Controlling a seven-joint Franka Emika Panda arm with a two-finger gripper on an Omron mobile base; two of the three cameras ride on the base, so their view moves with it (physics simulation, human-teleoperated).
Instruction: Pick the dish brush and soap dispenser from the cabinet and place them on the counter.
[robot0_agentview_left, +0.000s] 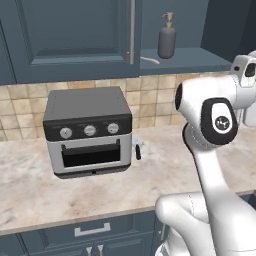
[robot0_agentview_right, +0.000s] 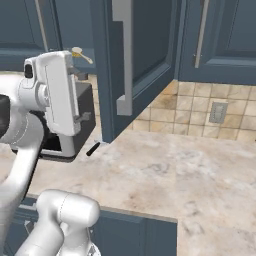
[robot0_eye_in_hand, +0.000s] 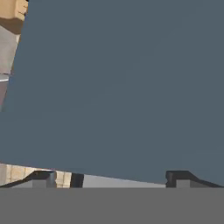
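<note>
The grey soap dispenser (robot0_agentview_left: 166, 39) with its tan pump stands upright on the open cabinet's shelf (robot0_agentview_left: 195, 59). The thin cream dish brush (robot0_agentview_left: 149, 60) lies on the same shelf, just left of the bottle. My hand (robot0_agentview_right: 55, 95) hangs in front of the cabinet at shelf height, left of the swung-out door (robot0_agentview_right: 142, 55). My gripper (robot0_eye_in_hand: 111, 179) is open, its two dark fingertips (robot0_eye_in_hand: 41, 178) wide apart with nothing between them. It faces a flat blue-grey panel from close by. A small tan piece (robot0_agentview_right: 77, 52) peeks out above the hand; I cannot tell whether it is pump or brush.
A toaster oven (robot0_agentview_left: 87, 132) sits on the beige counter (robot0_agentview_left: 100, 195) under the closed left cabinet door (robot0_agentview_left: 70, 35). A small white item with a black handle (robot0_agentview_left: 137, 149) lies beside it. The open door's long silver handle (robot0_agentview_right: 122, 55) juts out. Bare counter (robot0_agentview_right: 190, 175) spreads to the right.
</note>
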